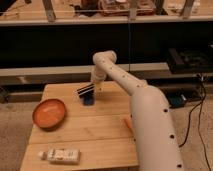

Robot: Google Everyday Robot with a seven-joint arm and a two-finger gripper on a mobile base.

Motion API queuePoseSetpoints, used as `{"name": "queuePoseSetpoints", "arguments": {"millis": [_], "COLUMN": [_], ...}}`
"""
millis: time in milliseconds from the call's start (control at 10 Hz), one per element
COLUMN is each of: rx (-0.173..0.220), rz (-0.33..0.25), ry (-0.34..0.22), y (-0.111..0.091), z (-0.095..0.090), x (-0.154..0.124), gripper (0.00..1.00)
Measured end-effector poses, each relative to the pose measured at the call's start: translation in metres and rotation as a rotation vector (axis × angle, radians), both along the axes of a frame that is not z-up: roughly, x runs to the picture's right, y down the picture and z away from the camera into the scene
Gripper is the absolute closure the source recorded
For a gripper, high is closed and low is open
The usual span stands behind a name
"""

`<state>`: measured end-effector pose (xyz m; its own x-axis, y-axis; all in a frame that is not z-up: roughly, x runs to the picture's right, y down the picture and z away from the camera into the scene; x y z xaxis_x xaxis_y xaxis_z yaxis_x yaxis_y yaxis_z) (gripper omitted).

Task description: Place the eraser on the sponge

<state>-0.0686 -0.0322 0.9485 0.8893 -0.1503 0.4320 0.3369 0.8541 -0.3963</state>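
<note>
The single camera view shows one wooden table (100, 137), and on it one orange bowl (49, 113), one white bottle (60, 155), one small blue block (88, 100) and one small orange thing (127, 121). One white arm (145, 115) reaches in from the right side of the frame.

The bowl stands near the table's left edge, and only its own orange surface shows inside it. The bottle lies on its side at the front left corner, well apart from the bowl. The orange thing lies at the table's right side, partly hidden by the arm.

The gripper (86, 90) hangs over the back middle of the table, directly above the blue block and touching or nearly touching its top. Whether that block is the eraser, the sponge, or one lying on the other cannot be told. The gripper is pinching something.
</note>
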Motion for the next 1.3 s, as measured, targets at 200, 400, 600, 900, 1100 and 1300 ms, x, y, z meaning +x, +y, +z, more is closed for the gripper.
{"name": "queuePoseSetpoints", "arguments": {"millis": [200, 400, 600, 900, 1100, 1300], "rx": [0.000, 0.001, 0.001, 0.001, 0.002, 0.002], "rz": [-0.009, -0.024, -0.029, -0.042, -0.054, -0.063], "ry": [-0.004, -0.010, -0.011, -0.016, -0.021, -0.023], "y": [-0.0002, -0.0013, -0.0013, -0.0018, -0.0022, -0.0025], "z": [0.0003, 0.0008, 0.0014, 0.0018, 0.0022, 0.0026], "x": [-0.0015, -0.0005, 0.0000, -0.0012, -0.0014, -0.0003], "gripper": [0.89, 0.89, 0.89, 0.89, 0.89, 0.89]}}
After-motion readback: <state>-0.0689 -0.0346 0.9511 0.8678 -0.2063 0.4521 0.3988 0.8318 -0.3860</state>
